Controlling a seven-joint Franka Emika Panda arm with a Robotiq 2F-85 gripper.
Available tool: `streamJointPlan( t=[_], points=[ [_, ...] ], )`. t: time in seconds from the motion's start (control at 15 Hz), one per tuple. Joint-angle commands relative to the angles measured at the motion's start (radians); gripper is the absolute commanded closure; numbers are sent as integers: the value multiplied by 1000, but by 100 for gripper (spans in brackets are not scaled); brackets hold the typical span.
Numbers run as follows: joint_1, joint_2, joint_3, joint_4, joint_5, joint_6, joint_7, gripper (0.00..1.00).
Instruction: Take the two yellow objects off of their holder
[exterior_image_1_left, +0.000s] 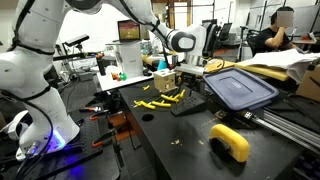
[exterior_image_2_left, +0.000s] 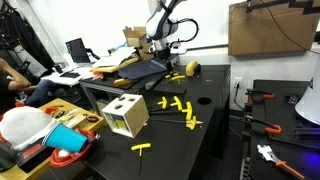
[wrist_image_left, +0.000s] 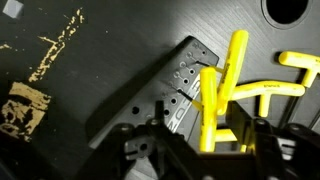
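Observation:
The holder (wrist_image_left: 172, 88) is a dark perforated block lying slanted on the black table; it also shows in an exterior view (exterior_image_1_left: 190, 105). Two slim yellow bars stand at its right end, one (wrist_image_left: 209, 110) nearer and one (wrist_image_left: 236, 62) behind it. They show as a yellow patch in an exterior view (exterior_image_1_left: 176, 96). My gripper (wrist_image_left: 207, 150) hangs low over the holder's end, open, with a dark finger on each side of the nearer bar. I cannot tell whether the fingers touch it. The gripper shows in both exterior views (exterior_image_1_left: 178, 80) (exterior_image_2_left: 163, 62).
A blue-grey bin lid (exterior_image_1_left: 240, 88) lies just beside the holder. A big curved yellow-and-black object (exterior_image_1_left: 230, 142) sits near the table's front edge. Small yellow bits (exterior_image_2_left: 180, 105) are scattered on the table. A wooden box (exterior_image_2_left: 125, 117) stands at a corner.

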Motion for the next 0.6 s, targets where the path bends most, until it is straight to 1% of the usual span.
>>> streamJointPlan(
  t=[0.0,0.13,0.2,0.33,0.4,0.47,0.53],
  points=[
    [-8,21,8,38,-21,-12,26,66],
    [-9,18,9,37,-21,-10,23,80],
    [-9,12,10,33,-21,-7,23,88],
    [-10,-13,11,15,-17,1,22,100],
    [-11,-26,13,6,-14,4,20,100],
    [-13,-43,14,-6,-11,7,17,96],
    [-15,-63,16,-20,-8,11,12,96]
  ],
)
